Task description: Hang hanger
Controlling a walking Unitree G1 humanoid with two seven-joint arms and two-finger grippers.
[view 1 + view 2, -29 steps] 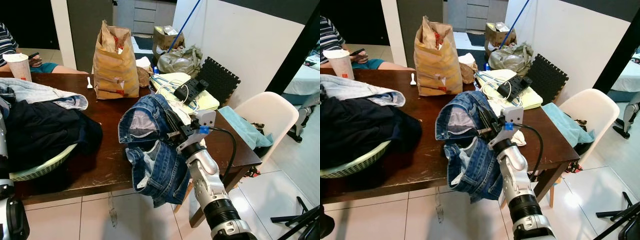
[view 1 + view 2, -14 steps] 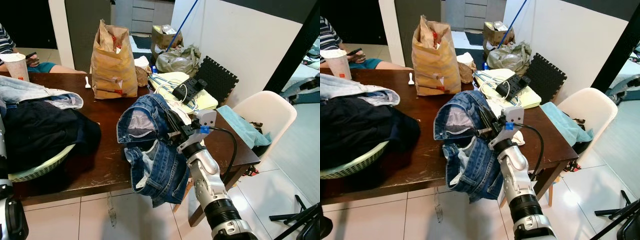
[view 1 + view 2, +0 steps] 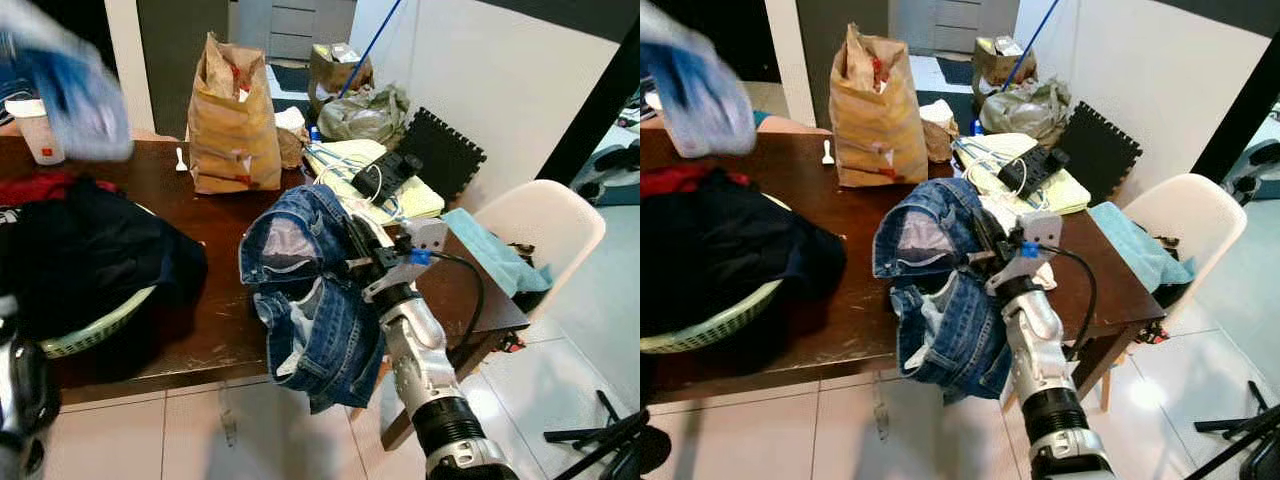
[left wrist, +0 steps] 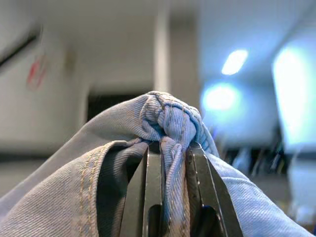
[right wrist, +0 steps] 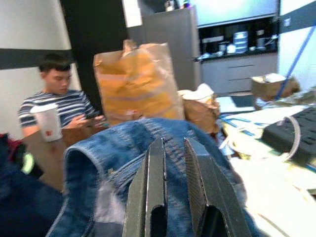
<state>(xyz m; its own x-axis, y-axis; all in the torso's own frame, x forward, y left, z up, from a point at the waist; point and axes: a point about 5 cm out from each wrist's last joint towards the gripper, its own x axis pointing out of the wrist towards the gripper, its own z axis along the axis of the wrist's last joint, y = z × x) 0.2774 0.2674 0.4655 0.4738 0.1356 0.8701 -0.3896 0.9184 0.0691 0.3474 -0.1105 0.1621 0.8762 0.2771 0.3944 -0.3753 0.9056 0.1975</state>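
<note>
Pincer: our right pincer [image 5: 172, 163], black fingers nearly together over blue denim jeans [image 5: 123, 168].
Behind: we see a tall brown paper bag [image 5: 134, 84], a white paper cup [image 5: 48, 122], a seated person [image 5: 61, 101].

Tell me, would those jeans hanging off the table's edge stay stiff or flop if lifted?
Probably flop: the jeans already sag in folds over the table edge. Held by the right gripper, they'd likely drape and swing, fairly heavy denim.

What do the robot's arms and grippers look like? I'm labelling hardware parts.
The right arm is silver metal segments ending in a ribbed black collar, with a white block and blue tag near the wrist and a black cable looping alongside. The right gripper and left gripper each have two long, tapered black fingers.
</note>
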